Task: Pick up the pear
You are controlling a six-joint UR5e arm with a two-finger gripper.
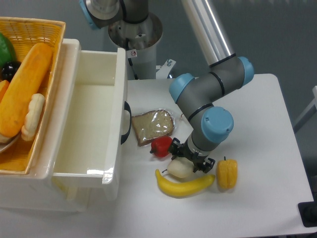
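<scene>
The pear (179, 168) is a small pale cream-white rounded fruit on the white table, just above the yellow banana (184, 185) and right of the small red fruit (161, 147). My gripper (189, 159) comes down over the pear's right upper side, its dark fingers around or against the fruit. I cannot tell whether the jaws are closed on the pear. The pear still rests on the table.
A yellow bell pepper (227, 174) lies right of the gripper. A bagged bread slice (152, 126) lies behind the red fruit. A white bin (94, 114) and a wicker basket (29, 29) with food stand at the left.
</scene>
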